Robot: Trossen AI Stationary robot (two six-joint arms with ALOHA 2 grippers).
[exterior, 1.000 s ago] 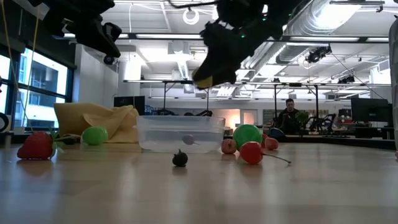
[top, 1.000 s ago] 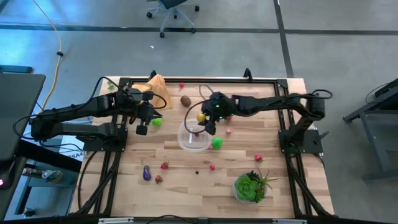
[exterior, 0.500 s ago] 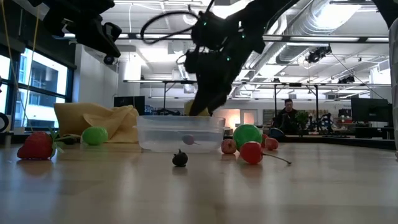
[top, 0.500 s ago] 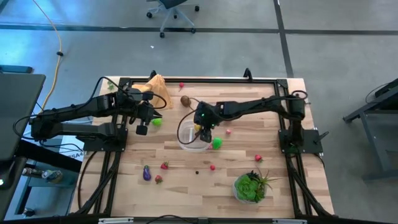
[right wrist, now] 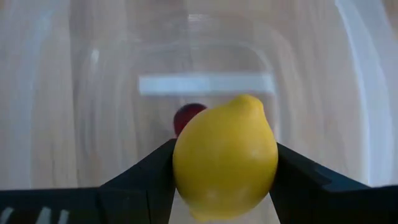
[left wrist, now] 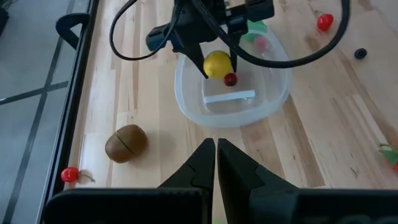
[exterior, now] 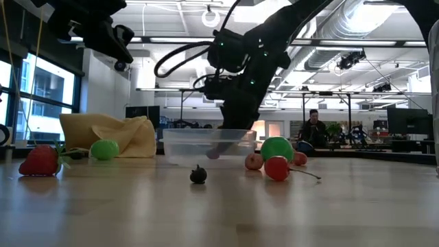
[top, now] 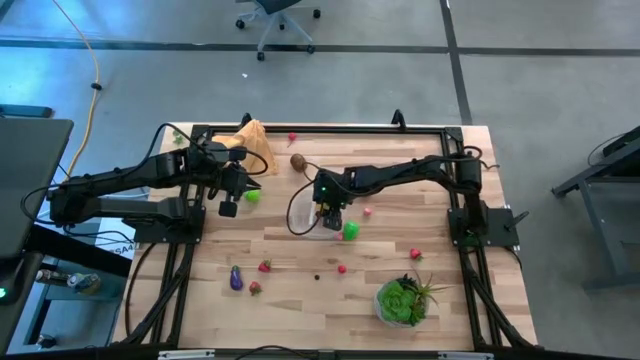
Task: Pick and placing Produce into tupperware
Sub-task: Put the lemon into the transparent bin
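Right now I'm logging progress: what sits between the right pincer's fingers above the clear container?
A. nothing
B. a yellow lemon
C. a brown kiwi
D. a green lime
B: the right pincer has a yellow lemon between its fingers, over the clear container with a red berry inside.

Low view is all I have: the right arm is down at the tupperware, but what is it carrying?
Observer: A yellow lemon, between the right gripper's fingers, over the tupperware.
Operator: Anything already inside?
Observer: One small red berry lies on its floor, beside the lemon.
Operator: And the left arm?
Observer: The left gripper is shut and empty, hovering near the brown kiwi.
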